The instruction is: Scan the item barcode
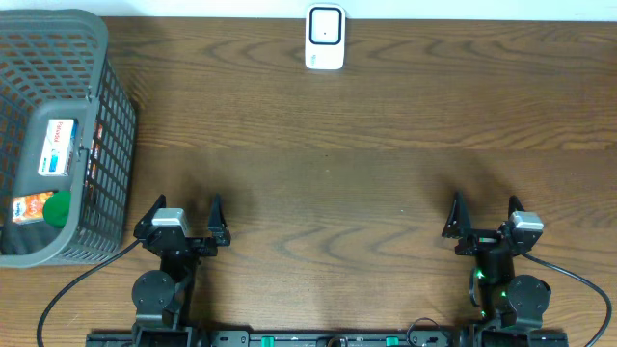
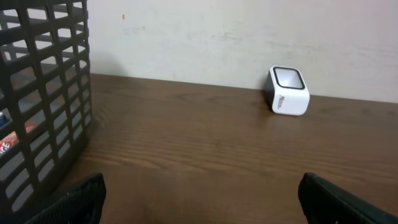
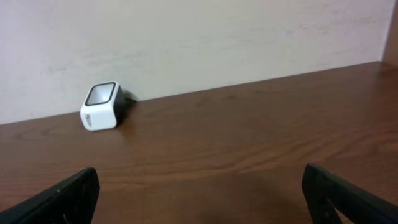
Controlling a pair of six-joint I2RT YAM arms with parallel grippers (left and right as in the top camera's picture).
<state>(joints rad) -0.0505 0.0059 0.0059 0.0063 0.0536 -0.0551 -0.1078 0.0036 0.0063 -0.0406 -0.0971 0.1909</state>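
Items for scanning lie in the grey basket [image 1: 114,111] at the left edge of the surface [image 1: 328,173]. I can make out a pack with a white label [image 1: 58,146] on top, an orange packet [image 1: 29,206] and something round and green [image 1: 58,210] beside it. Which one I am meant to take, I cannot tell. None is out yet, so I judge the task has not begun.

At the middle of the far edge stands the white scanner [image 1: 325,37], well apart from the basket. Its dark window tilts upward [image 2: 288,77], I think so that a barcode can be held over it from above.

Both arms are parked at the near edge, the left arm [image 1: 159,284] just beside the basket's near corner, the right arm [image 1: 506,289] towards the right edge. The left jaws and right jaws are both fully released, with nothing between them. Each wrist view shows only bare wood between the finger tips.

Being nearest the basket, the left arm looks to me the natural one to reach in. The basket's tall mesh wall [image 2: 43,106] means I would have to come in from over the rim. The risk I see is lifting a pack with its barcode turned away from the window.
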